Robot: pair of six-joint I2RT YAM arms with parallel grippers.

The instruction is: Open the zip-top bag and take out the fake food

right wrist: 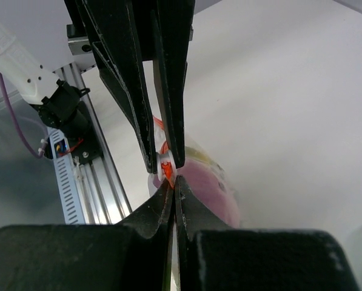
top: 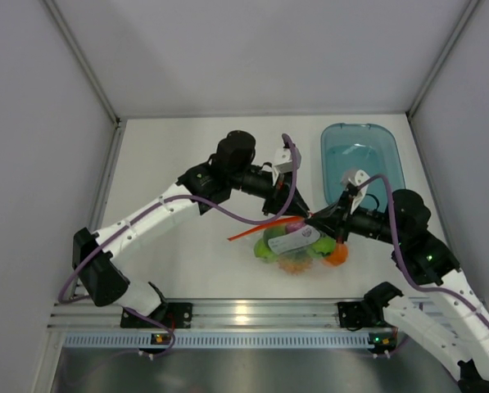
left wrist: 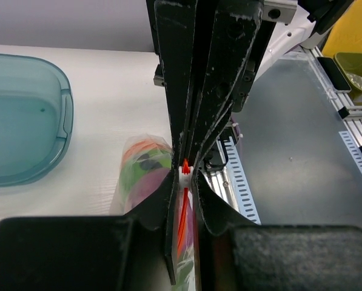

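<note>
Top external view shows the bag (top: 297, 246) held up above the table (top: 187, 164) just ahead of the rail (top: 252, 311), roughly midway between my two arms. It is clear and crinkled, bulging with the food (top: 270, 248). I can make out green, pink and orange pieces through the plastic, and a white label lies across the top. The orange-red zip strip (top: 252, 233) runs along the far edge, and one end of it trails off to the left over the bare table.

Both grippers meet over that edge and hide most of the bag's mouth. On the left wrist view, my left gripper (left wrist: 184, 182) has its jaws nearly together, pressed on the strip at a small white piece. The right gripper (right wrist: 171, 180) has its jaws fully together, pinching the same strip from the opposite side. The fingers of each fill the other's wrist view, so I cannot tell whether the zip is parted.

The blue tub (top: 363, 160) sits at the back right, just beyond the bag. The right arm lies between them.
</note>
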